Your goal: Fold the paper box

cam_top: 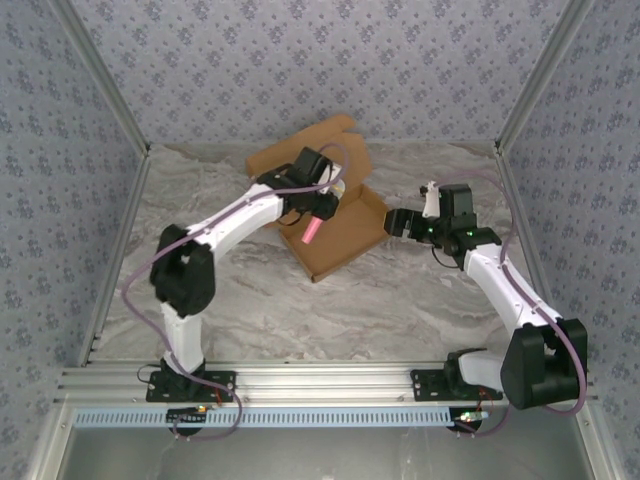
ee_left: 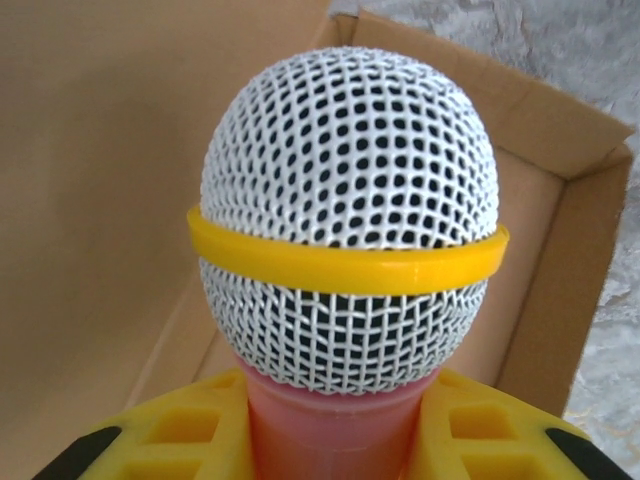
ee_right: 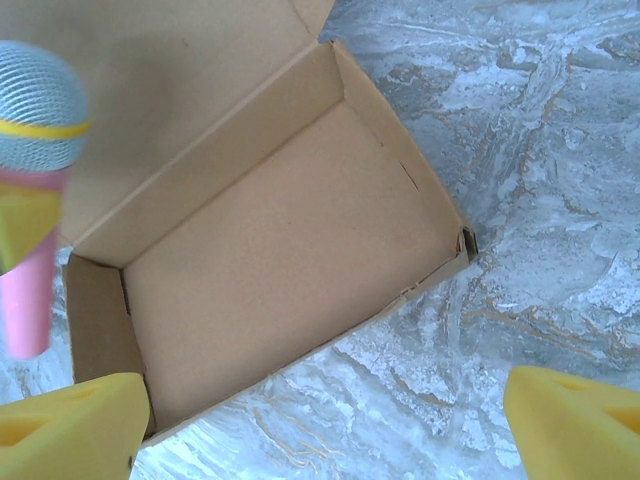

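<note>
Yellow-fingered, the left gripper (cam_top: 320, 208) is clamped on the handle of a pink microphone (ee_left: 345, 220) with a white mesh head and a yellow ring. The right gripper (ee_right: 325, 430) stands with its fingers wide apart and nothing between them. The shallow brown cardboard box (cam_top: 345, 245) lies open on the grey marbled table (cam_top: 300, 310). In the top view the left gripper is over the middle of the box and the right gripper is just off its 3 o'clock edge.

Count: one box, one microphone, two grippers.

The left wrist hides part of the raised lid at the box's 11 o'clock. Whether the microphone touches the cardboard cannot be told. The right wrist view cuts the microphone off at its left edge.
</note>
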Robot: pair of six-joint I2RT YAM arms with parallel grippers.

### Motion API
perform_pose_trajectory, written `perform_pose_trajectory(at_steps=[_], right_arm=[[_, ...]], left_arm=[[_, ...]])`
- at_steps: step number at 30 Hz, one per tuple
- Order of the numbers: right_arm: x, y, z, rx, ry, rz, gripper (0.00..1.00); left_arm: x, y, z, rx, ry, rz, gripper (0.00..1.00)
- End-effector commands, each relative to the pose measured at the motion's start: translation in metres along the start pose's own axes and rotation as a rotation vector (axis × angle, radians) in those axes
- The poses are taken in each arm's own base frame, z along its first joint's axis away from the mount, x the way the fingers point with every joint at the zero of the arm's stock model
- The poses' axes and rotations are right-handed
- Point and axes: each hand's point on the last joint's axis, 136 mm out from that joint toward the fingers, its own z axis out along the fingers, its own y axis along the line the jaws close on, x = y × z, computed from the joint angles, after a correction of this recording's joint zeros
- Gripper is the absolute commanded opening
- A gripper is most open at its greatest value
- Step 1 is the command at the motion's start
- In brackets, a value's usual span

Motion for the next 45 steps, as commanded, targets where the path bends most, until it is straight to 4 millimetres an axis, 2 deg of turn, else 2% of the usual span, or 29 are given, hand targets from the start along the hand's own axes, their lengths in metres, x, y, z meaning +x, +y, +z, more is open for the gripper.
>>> perform_pose_trajectory(at_steps=[1,2,3,7,15,28,45], right_arm=[[0.001,-0.009,-0.008,0.043,-0.001,-0.014,0.94],[0.001,-0.011,-0.009,0.047,-0.002,-0.012,0.94],[0.000,-0.013,-0.009,0.049,-0.005,-0.011,0.94],[0.000,-0.017,-0.010,0.061,-0.010,-0.006,0.94],[0.001,-0.019,-0.007,0.060,-0.007,0.004,0.94],[0.003,-0.023,0.003,0.060,0.000,0.017,0.94],[0.008,-0.023,0.008,0.061,0.017,0.021,0.94]], left_arm=[[0.007,-0.014,0.011,0.041,0.111,0.079,0.26],[0.013,-0.016,0.021,0.045,0.146,0.094,0.26],[0.008,-0.020,0.025,0.051,0.147,0.106,0.26],[0.012,-0.023,0.049,0.058,0.212,0.131,0.26],[0.021,-0.024,0.078,0.057,0.293,0.144,0.27],[0.040,-0.027,0.096,0.072,0.347,0.140,0.30],[0.045,-0.027,0.104,0.076,0.355,0.142,0.33]])
